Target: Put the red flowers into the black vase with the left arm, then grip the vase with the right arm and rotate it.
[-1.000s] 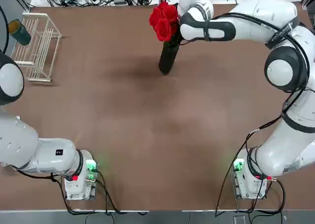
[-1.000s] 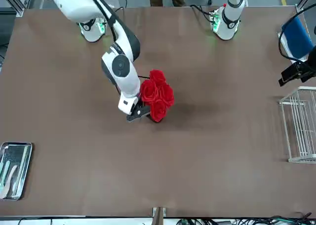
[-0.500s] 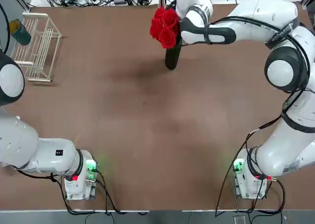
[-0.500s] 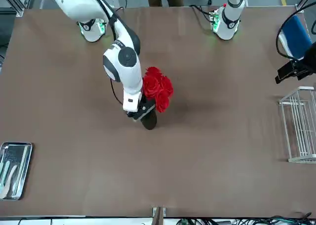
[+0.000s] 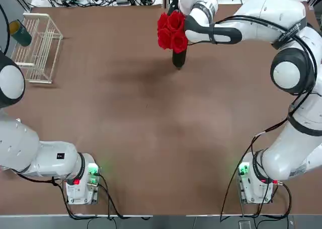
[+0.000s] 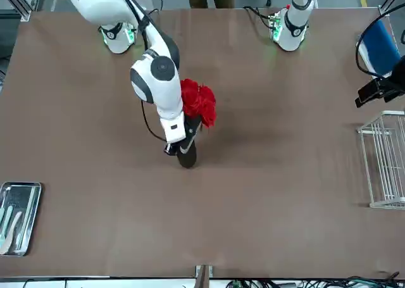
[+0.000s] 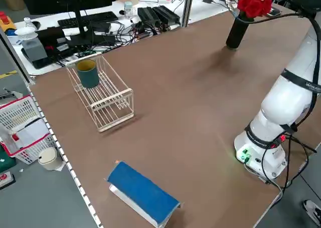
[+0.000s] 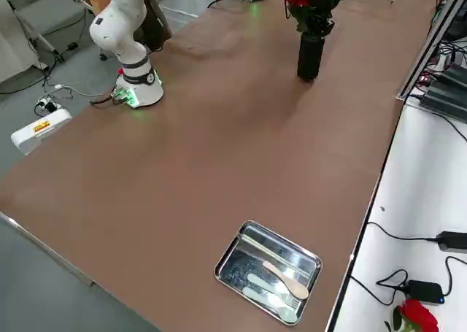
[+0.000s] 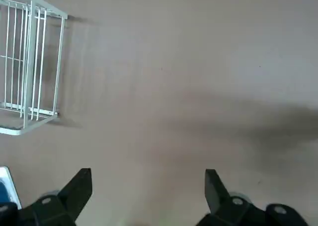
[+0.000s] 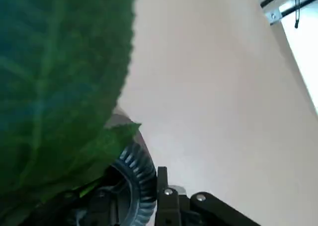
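Brown tabletop [image 5: 146,123] fills the overhead frame. At its upper middle my right gripper [image 6: 180,147] has its jaws closed around the black vase [image 6: 187,156]; the red roses [image 5: 172,31] already stand in its mouth. The vase's long axis leans off vertical, so I judge my turn should bring it upright. My left gripper [image 9: 149,201], at the left of that frame and farther away, holds nothing, jaws wide.

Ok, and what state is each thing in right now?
Red roses: in the vase, blooms out of its mouth
Black vase: held, bottom off the table
Right gripper: shut on the vase
Left gripper: open, nothing between its fingers
Green cup: on the rack
White rack: standing
Metal tray: holding utensils
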Action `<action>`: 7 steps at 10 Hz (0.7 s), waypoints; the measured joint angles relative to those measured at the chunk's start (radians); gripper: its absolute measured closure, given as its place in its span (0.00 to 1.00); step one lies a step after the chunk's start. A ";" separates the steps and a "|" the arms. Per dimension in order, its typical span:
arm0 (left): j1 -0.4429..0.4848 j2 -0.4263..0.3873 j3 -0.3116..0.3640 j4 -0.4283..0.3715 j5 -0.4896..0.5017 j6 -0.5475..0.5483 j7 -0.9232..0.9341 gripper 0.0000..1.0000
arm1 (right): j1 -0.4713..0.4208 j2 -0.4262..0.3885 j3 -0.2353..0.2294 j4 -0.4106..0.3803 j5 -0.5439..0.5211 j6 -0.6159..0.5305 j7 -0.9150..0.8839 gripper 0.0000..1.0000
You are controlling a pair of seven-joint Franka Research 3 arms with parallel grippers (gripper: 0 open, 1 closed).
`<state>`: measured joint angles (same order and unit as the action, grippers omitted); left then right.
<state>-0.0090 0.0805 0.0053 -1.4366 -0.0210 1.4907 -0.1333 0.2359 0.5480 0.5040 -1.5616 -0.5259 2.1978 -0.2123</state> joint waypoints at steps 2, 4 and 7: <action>-0.002 0.000 -0.001 0.004 0.007 0.000 0.000 0.00 | 0.006 0.003 0.000 -0.003 -0.008 0.000 -0.053 0.80; -0.002 0.000 -0.001 0.005 0.011 0.000 0.000 0.00 | 0.015 0.008 0.000 -0.004 -0.009 0.005 -0.055 0.80; -0.001 0.000 -0.001 0.006 0.011 0.000 0.000 0.00 | 0.018 0.026 0.000 -0.007 -0.014 0.035 -0.055 0.77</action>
<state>-0.0104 0.0805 0.0043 -1.4309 -0.0102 1.4907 -0.1334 0.2542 0.5735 0.5040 -1.5683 -0.5397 2.2324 -0.2673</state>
